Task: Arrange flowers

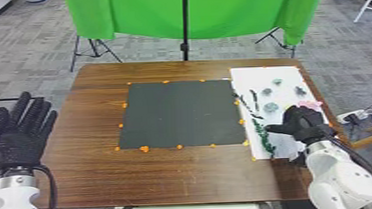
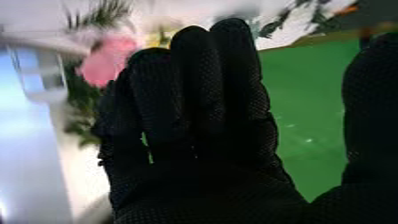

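Over the white sheet (image 1: 253,79), the right hand (image 1: 302,123) has bent fingers together, thumb apart. A low sweep could knock the pink flower (image 2: 107,61) off the sheet.

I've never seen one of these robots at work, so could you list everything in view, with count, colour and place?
Table: one, brown, centre
Mat: one, dark grey, mid-table
Sheet: one, white, table's right side
Orange spots: many, around mat and sheet
Small clumps: at least four, grey-green, on the sheet
Stems: a few, dark green, sheet's left side
Flower: one, pink, beside the right hand
Cloth: one, green, behind the table
Pole: one, black, before the cloth
Floor: grey, all around
Arms: two, white, bottom corners
Left hand: black-gloved, left of the table
Right hand: black-gloved, over the sheet
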Action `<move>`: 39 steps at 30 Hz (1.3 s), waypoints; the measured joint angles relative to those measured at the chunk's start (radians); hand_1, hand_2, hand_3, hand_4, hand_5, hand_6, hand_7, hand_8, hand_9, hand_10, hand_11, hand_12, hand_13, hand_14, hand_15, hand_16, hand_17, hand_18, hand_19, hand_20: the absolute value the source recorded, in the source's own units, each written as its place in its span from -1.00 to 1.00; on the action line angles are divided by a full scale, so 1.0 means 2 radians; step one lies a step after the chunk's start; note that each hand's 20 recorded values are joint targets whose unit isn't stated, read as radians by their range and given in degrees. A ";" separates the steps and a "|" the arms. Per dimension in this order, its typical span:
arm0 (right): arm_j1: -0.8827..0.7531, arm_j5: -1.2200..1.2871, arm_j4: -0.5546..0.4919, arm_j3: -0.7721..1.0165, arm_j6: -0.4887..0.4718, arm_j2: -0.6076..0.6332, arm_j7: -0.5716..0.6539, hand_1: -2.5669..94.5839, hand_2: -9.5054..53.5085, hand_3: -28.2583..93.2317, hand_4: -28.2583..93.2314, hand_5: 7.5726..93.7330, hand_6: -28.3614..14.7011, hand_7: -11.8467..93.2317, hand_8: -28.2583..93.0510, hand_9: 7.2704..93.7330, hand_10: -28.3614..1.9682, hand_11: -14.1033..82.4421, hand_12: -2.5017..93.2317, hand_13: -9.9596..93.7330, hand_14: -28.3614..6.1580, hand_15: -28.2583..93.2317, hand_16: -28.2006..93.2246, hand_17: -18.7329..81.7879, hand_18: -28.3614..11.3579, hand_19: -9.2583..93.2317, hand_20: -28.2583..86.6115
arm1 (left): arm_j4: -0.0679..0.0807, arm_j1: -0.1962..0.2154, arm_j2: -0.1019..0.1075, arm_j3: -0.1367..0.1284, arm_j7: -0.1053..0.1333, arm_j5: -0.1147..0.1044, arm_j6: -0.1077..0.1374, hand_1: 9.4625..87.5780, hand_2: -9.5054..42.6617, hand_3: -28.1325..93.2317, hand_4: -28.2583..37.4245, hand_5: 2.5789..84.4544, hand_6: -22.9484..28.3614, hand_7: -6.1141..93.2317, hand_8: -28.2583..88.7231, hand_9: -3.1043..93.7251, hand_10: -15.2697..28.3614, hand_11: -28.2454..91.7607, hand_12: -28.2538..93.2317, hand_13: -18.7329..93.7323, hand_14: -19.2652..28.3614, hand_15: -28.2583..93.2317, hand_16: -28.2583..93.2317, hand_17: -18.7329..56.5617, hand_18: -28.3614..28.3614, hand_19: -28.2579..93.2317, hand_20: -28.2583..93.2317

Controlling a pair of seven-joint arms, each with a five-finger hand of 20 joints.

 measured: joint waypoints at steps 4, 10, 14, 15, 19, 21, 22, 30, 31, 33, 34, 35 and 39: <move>0.004 -0.009 0.000 -0.011 -0.018 0.019 -0.004 -0.30 -1.00 0.28 -1.00 0.44 0.18 0.09 -0.75 0.45 -0.24 0.28 -0.32 0.39 -0.26 0.63 -0.03 -0.03 -0.79 0.84 0.30 | 0.000 0.001 0.000 -0.001 0.000 0.000 0.001 -0.70 -0.13 0.75 -1.00 -0.12 0.13 -0.69 -0.69 -0.25 0.23 -0.35 -0.44 -0.21 0.15 -0.42 -0.60 -0.57 0.31 -0.15 -0.39; 0.030 0.002 0.004 -0.052 -0.088 0.027 0.009 -0.43 -1.00 0.58 -1.00 0.56 0.17 -0.18 -0.72 0.57 -0.24 0.06 -0.37 0.44 -0.24 0.55 -0.06 -0.01 -0.79 0.85 0.27 | 0.000 0.000 0.000 -0.001 -0.001 0.000 0.002 -0.70 -0.13 0.75 -1.00 -0.12 0.13 -0.69 -0.69 -0.25 0.23 -0.35 -0.44 -0.21 0.15 -0.42 -0.60 -0.57 0.32 -0.15 -0.38; 0.046 -0.025 0.008 -0.088 -0.079 0.026 0.034 -0.22 -1.00 0.65 -0.99 0.60 0.16 -0.27 -0.72 0.61 -0.22 -0.06 -0.42 0.49 -0.20 0.45 -0.10 0.00 -0.79 0.85 0.24 | 0.000 -0.002 0.000 0.000 -0.004 0.000 0.004 -0.70 -0.13 0.75 -1.00 -0.12 0.13 -0.69 -0.69 -0.25 0.23 -0.35 -0.44 -0.20 0.16 -0.42 -0.60 -0.57 0.32 -0.15 -0.38; 0.049 -0.037 0.010 -0.098 -0.074 0.026 0.040 -0.17 -1.00 0.66 -0.99 0.60 0.17 -0.27 -0.69 0.61 -0.20 -0.06 -0.43 0.50 -0.19 0.44 -0.10 0.00 -0.79 0.85 0.22 | 0.000 -0.003 0.000 0.000 -0.005 0.000 0.004 -0.70 -0.13 0.75 -1.00 -0.12 0.13 -0.69 -0.69 -0.24 0.23 -0.35 -0.44 -0.20 0.16 -0.42 -0.60 -0.58 0.32 -0.14 -0.38; 0.060 -0.055 0.026 -0.123 -0.044 0.021 0.064 0.10 -1.00 0.53 -1.00 0.59 0.15 -0.21 -0.36 0.63 -0.11 -0.05 -0.34 0.54 -0.11 0.41 -0.09 0.03 -0.80 0.86 0.17 | 0.000 -0.004 0.000 0.000 -0.006 -0.001 0.006 -0.69 -0.14 0.76 -1.00 -0.11 0.14 -0.68 -0.69 -0.24 0.25 -0.34 -0.43 -0.20 0.17 -0.42 -0.59 -0.58 0.34 -0.13 -0.38; 0.067 -0.055 0.032 -0.127 -0.041 0.017 0.069 0.14 -1.00 0.53 -1.00 0.58 0.16 -0.19 -0.33 0.66 -0.07 -0.11 -0.23 0.54 -0.09 0.42 -0.09 0.04 -0.78 0.87 0.17 | 0.000 -0.004 0.000 0.000 -0.006 -0.002 0.007 -0.69 -0.14 0.76 -1.00 -0.11 0.14 -0.68 -0.69 -0.23 0.25 -0.33 -0.43 -0.19 0.18 -0.41 -0.59 -0.59 0.35 -0.13 -0.37; 0.070 -0.055 0.034 -0.129 -0.041 0.014 0.069 0.17 -1.00 0.56 -1.00 0.59 0.19 -0.13 -0.29 0.70 -0.02 -0.19 -0.12 0.56 -0.08 0.43 -0.09 0.07 -0.76 0.87 0.18 | 0.000 -0.004 0.000 0.000 -0.006 -0.003 0.008 -0.69 -0.15 0.76 -1.00 -0.11 0.14 -0.68 -0.69 -0.23 0.26 -0.33 -0.43 -0.19 0.19 -0.41 -0.59 -0.59 0.35 -0.13 -0.37; 0.080 -0.031 0.041 -0.131 -0.035 -0.005 0.082 0.23 -1.00 0.69 -1.00 0.65 0.27 -0.02 -0.25 0.83 0.10 -0.36 0.05 0.63 0.03 0.30 0.11 0.11 -0.77 0.86 0.17 | 0.000 -0.004 0.000 0.000 -0.006 -0.008 0.008 -0.68 -0.17 0.76 -1.00 -0.10 0.15 -0.68 -0.69 -0.22 0.26 -0.33 -0.43 -0.18 0.21 -0.41 -0.58 -0.59 0.36 -0.12 -0.37; 0.079 -0.020 0.041 -0.128 -0.030 -0.006 0.085 0.23 -1.00 0.70 -1.00 0.65 0.27 -0.02 -0.24 0.83 0.10 -0.37 0.05 0.63 0.03 0.30 0.12 0.12 -0.78 0.87 0.17 | 0.000 -0.004 0.000 -0.001 -0.006 -0.008 0.008 -0.68 -0.17 0.76 -1.00 -0.10 0.14 -0.68 -0.69 -0.22 0.26 -0.33 -0.43 -0.18 0.21 -0.41 -0.58 -0.59 0.36 -0.12 -0.37; 0.074 0.006 0.038 -0.120 -0.016 -0.008 0.091 0.22 -1.00 0.71 -0.98 0.66 0.27 -0.02 -0.24 0.84 0.10 -0.36 0.05 0.64 0.04 0.29 0.12 0.12 -0.79 0.87 0.16 | 0.000 -0.003 0.000 -0.002 -0.006 -0.009 0.008 -0.68 -0.17 0.76 -1.00 -0.10 0.15 -0.68 -0.69 -0.22 0.26 -0.33 -0.43 -0.18 0.21 -0.41 -0.58 -0.59 0.36 -0.12 -0.37; 0.070 0.019 0.035 -0.116 -0.007 -0.008 0.095 0.22 -1.00 0.72 -0.98 0.66 0.27 -0.02 -0.24 0.84 0.10 -0.36 0.05 0.65 0.04 0.29 0.12 0.13 -0.80 0.88 0.16 | 0.000 -0.002 0.000 -0.003 -0.006 -0.009 0.008 -0.68 -0.17 0.76 -1.00 -0.10 0.15 -0.68 -0.69 -0.22 0.26 -0.33 -0.43 -0.18 0.21 -0.41 -0.58 -0.59 0.36 -0.12 -0.37; 0.065 0.031 0.032 -0.112 0.003 -0.009 0.100 0.21 -1.00 0.72 -0.97 0.66 0.27 -0.02 -0.23 0.84 0.10 -0.36 0.05 0.65 0.05 0.29 0.12 0.13 -0.81 0.88 0.16 | 0.000 -0.001 0.000 -0.004 -0.006 -0.009 0.008 -0.68 -0.17 0.76 -1.00 -0.10 0.15 -0.68 -0.69 -0.22 0.26 -0.33 -0.43 -0.18 0.21 -0.41 -0.58 -0.59 0.36 -0.12 -0.37; 0.037 0.085 0.005 -0.104 0.042 -0.011 0.155 0.21 -1.00 0.73 -0.95 0.67 0.26 -0.03 -0.22 0.85 0.08 -0.36 0.06 0.65 0.01 0.30 0.13 0.14 -0.87 0.91 0.16 | -0.001 0.004 0.000 -0.010 -0.004 -0.010 0.008 -0.68 -0.17 0.76 -1.00 -0.10 0.15 -0.68 -0.69 -0.22 0.26 -0.33 -0.43 -0.17 0.21 -0.41 -0.58 -0.60 0.36 -0.12 -0.37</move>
